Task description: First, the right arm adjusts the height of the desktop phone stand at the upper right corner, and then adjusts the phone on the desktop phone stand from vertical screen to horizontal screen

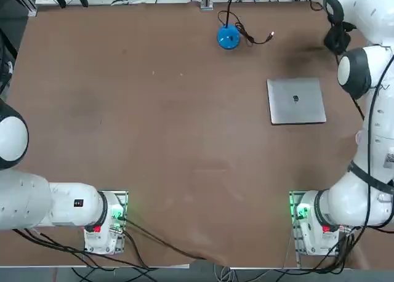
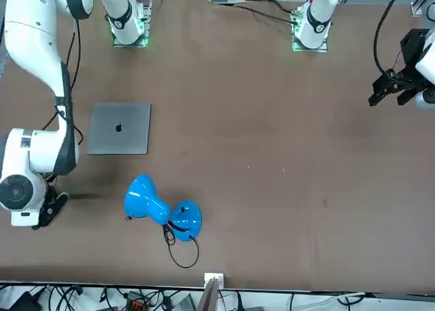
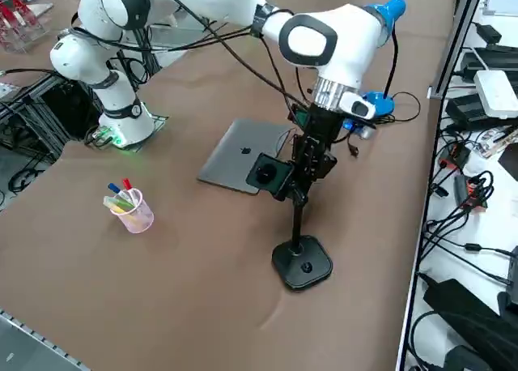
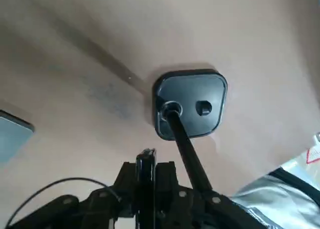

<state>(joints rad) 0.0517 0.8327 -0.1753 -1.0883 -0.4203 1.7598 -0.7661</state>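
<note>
Right gripper (image 3: 312,156) at the head of the desktop phone stand (image 3: 301,262)
Its fingers are clenched on the stand's clamp head, directly above the pole and base.

A closed silver laptop (image 1: 296,101) lies flat on the brown table (image 1: 154,140). A blue lamp (image 2: 158,208) with a black cable stands near it, toward the table edge. A clear cup (image 3: 133,210) holding coloured pens stands well apart from both.
</note>
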